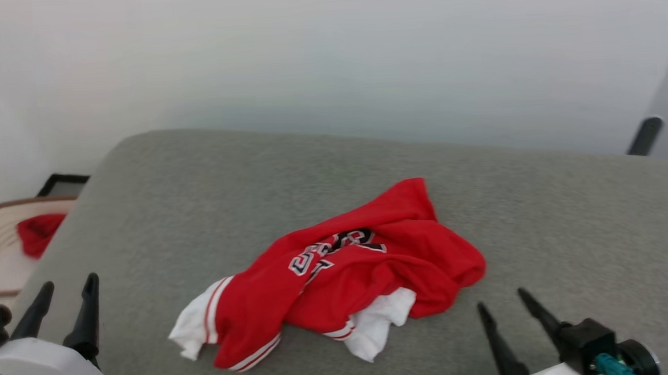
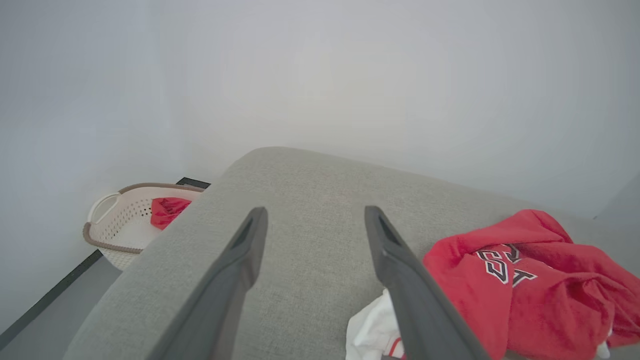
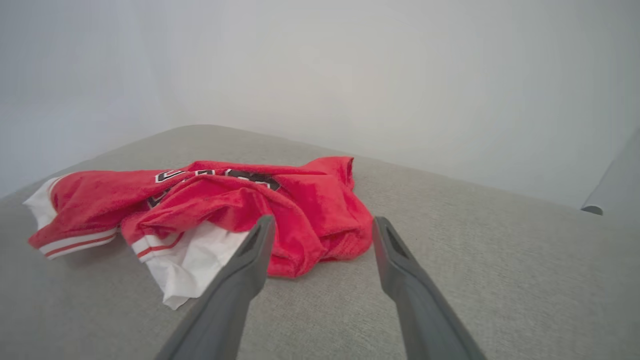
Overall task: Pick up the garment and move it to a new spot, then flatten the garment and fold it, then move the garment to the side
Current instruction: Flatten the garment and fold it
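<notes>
A crumpled red garment point(image 1: 338, 273) lies in a loose heap near the middle of a wide grey cushion point(image 1: 542, 228). Its white short sleeves and red-and-white striped trim spill out along the near edge of the heap. Part of a black print outlined in white shows across a fold on top.

The left gripper point(image 1: 69, 282) sits at the lower left of the head view, its two dark fingers spread apart and holding nothing. It is well apart from the garment, over the cushion's left edge. In the left wrist view the garment point(image 2: 540, 280) lies off to the right of the fingers, and a white sleeve shows just behind the right finger.

The right gripper point(image 1: 501, 299) sits at the lower right, its fingers also spread and empty. It is near the garment's right end without touching it. In the right wrist view the red heap point(image 3: 225, 200) lies just beyond the fingertips and stretches away to the left.

Beyond the cushion's left edge, a pale basket point(image 2: 120, 225) stands on the floor with a small red cloth point(image 2: 167, 210) inside it. A plain pale wall point(image 1: 327, 50) rises behind the cushion.
</notes>
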`<state>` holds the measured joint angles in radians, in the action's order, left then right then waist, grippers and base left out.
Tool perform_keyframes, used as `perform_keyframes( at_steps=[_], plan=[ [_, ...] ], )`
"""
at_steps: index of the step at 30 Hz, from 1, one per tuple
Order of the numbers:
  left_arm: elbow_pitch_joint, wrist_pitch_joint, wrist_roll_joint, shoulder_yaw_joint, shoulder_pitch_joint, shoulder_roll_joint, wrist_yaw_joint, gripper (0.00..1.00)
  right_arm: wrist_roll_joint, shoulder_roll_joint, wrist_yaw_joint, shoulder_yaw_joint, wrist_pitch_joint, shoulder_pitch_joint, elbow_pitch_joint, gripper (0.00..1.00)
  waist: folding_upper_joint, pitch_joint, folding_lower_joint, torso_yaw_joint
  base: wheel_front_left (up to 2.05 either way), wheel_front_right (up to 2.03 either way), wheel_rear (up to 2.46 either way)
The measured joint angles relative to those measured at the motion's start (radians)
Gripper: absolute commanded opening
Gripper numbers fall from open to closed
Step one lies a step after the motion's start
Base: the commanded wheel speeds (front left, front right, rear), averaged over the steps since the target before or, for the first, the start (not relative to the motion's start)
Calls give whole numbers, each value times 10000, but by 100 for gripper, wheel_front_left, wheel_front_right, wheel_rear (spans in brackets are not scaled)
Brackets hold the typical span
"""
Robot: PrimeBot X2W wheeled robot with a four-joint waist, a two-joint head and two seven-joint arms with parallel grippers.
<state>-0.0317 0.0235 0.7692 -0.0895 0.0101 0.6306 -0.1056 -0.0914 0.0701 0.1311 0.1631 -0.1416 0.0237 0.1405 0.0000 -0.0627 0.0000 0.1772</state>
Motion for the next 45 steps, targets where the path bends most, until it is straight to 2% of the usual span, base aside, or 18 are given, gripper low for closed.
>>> perform_keyframes(
  at_steps=[10,20,27,33,42,43,44,45],
  plan=[
    [-303,-1348,-305,-182,-167,-648,136,100,-1147,771,0,1312,1611,-167,-40,100,0,36,0,1302,0,0,0],
    [-671,-1770,-357,-717,95,-1243,391,100,-1632,1202,0,1618,3143,-764,84,100,0,493,0,2378,0,0,0],
    [-1066,-2109,-431,-963,440,-1638,529,100,-1453,1246,0,1705,3916,-1189,602,100,0,1007,0,2887,0,0,0],
    [-1352,-2314,-443,-1124,638,-1916,637,100,-802,1076,0,1758,4243,-1523,1200,100,0,1335,0,3273,0,0,0],
    [-1599,-2456,-385,-1114,793,-2056,750,100,-313,1035,0,2242,5001,-2317,2299,100,0,1665,0,3557,0,0,0],
    [-1626,-2458,-385,-1118,801,-2057,750,100,-303,988,0,2268,5110,-2424,2420,37,0,1670,0,3562,0,0,0],
    [-1645,-2477,-384,-1114,804,-2057,752,100,-251,984,0,2322,5125,-2505,2487,0,0,1672,0,3558,0,0,0],
    [-1664,-2481,-360,-1114,805,-2059,773,100,-226,968,0,2334,5114,-2555,2550,0,0,1674,0,3548,0,0,0]
  ],
)
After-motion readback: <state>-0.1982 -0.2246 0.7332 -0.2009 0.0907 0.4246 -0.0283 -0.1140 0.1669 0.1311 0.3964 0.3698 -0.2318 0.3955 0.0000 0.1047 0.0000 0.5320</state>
